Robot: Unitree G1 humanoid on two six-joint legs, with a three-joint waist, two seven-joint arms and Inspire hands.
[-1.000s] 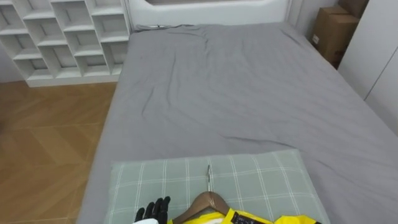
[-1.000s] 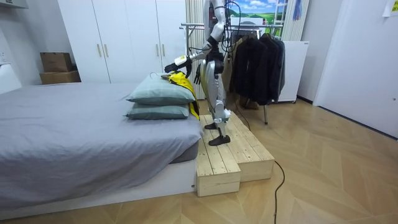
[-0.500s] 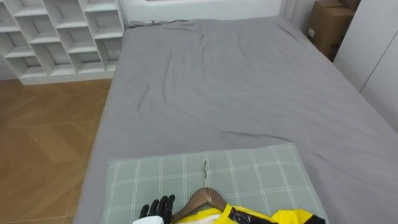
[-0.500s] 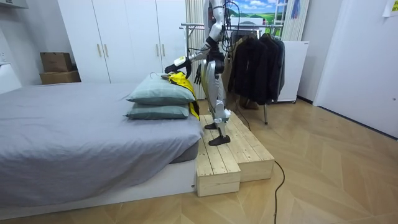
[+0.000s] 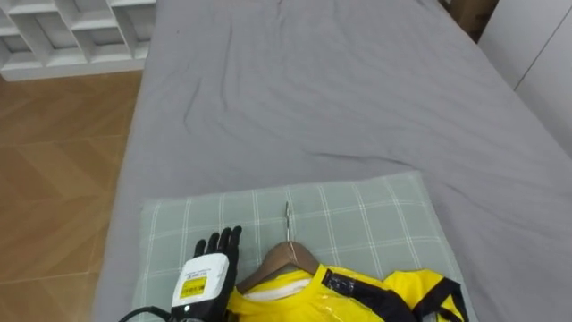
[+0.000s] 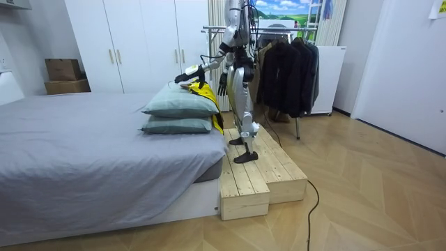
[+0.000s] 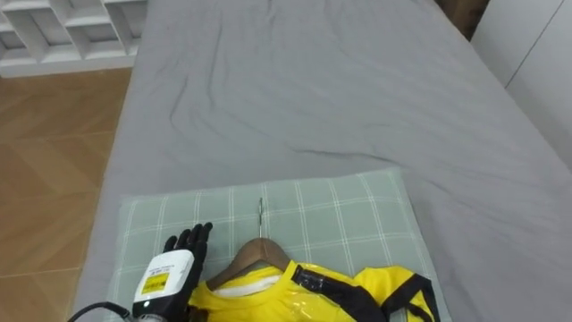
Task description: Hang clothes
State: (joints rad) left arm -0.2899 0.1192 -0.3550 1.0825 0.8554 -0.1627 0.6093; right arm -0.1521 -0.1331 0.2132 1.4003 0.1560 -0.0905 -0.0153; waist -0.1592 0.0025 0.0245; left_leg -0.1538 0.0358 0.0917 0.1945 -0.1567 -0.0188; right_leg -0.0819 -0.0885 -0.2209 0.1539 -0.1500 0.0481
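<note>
A yellow garment with black trim (image 5: 357, 300) lies on a wooden hanger (image 5: 279, 259) on top of a green checked pillow (image 5: 357, 215). The hanger's metal hook (image 5: 288, 219) points away from me. My left hand (image 5: 213, 264) is open, its dark fingers straight, over the pillow just left of the hanger's shoulder and apart from it. In the room view I stand on a wooden platform (image 6: 258, 171) beside the bed, left hand (image 6: 182, 75) stretched out over the stacked pillows (image 6: 178, 106). My right hand (image 6: 221, 84) hangs by my hip.
The grey bed (image 5: 340, 98) stretches ahead, with wooden floor (image 5: 54, 179) to its left and white cube shelves (image 5: 71, 36) beyond. A rack of dark coats (image 6: 286, 63) stands behind me; white wardrobes (image 6: 139, 42) line the far wall.
My view has tilted down toward the pillow. My left hand has reached further forward over the pillow, beside the hanger; in the room view the arm stretches further out and I lean forward.
</note>
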